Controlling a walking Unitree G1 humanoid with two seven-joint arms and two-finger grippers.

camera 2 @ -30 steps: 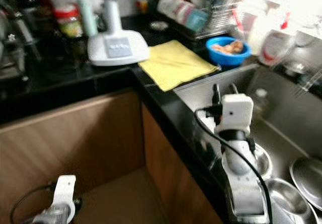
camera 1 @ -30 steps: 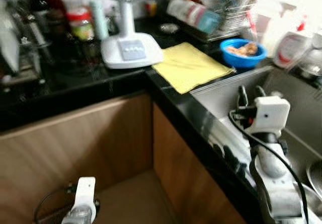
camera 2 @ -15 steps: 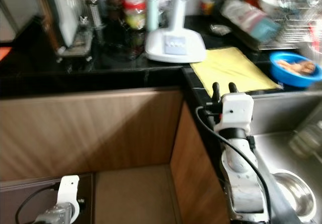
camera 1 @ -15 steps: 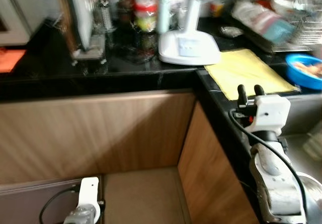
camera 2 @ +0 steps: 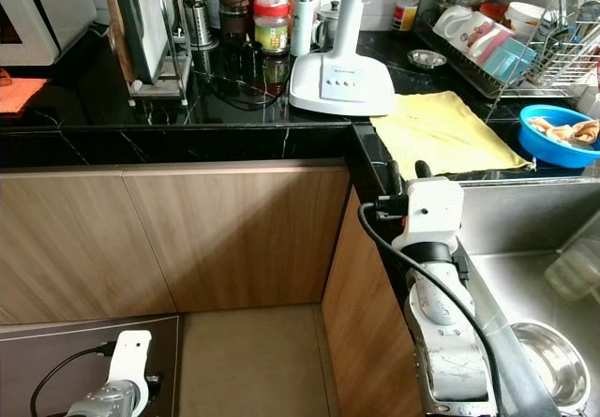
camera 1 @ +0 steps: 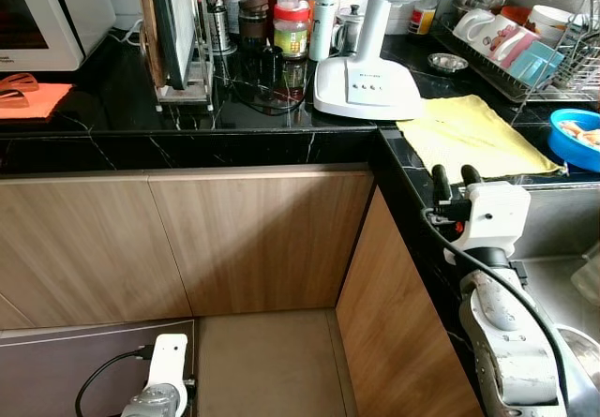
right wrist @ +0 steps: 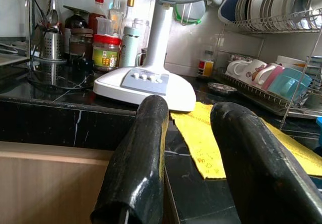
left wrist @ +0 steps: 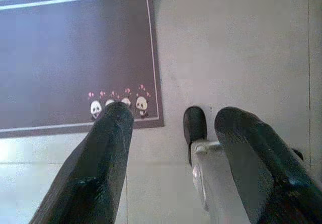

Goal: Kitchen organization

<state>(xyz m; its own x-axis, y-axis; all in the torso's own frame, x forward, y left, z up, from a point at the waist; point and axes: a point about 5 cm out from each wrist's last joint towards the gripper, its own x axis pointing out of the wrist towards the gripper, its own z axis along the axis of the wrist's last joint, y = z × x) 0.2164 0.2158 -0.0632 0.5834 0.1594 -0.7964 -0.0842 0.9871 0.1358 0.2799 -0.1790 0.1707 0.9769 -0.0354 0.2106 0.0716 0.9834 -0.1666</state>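
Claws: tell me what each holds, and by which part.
Nothing is held. The right claw is open by the counter edge, facing the yellow cloth and fan. The left claw is open, hanging over the floor near the mat.

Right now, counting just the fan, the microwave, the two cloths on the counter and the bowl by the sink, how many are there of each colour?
White: 2, the fan and the microwave
Yellow: 1, the yellow cloth
Orange: 1, the orange cloth
Blue: 1, the bowl
Total: 5
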